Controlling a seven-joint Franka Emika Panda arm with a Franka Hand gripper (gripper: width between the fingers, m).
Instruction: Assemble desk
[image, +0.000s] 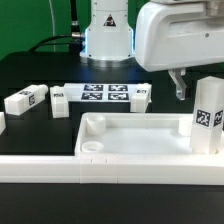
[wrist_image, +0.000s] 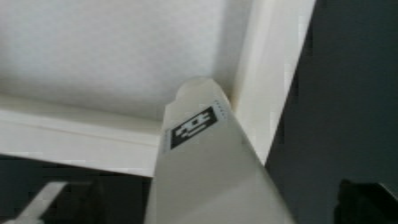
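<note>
Claw (image: 180, 88) hangs open with a leg's top between the jaws. It sits around the top of the upright leg (image: 207, 115), one finger on each side. I can't tell if a tip touches it.

That leg stands in the corner of the desk top (image: 140, 135) at the exterior view's right. In the wrist view it rises from where two rim walls meet, tag showing on one face. It looks upright, but whether it's fully seated can't be told.

The step in hand is probably seating this leg. Centre the jaws over it, with pads on two opposite flat faces, not on the edges. Close firmly before you turn, keep the leg vertical, and watch that the desk top doesn't slide or lift.

A loose leg (image: 25, 100) lies well apart, on the exterior view's left of the marker board (image: 100, 93).
</note>
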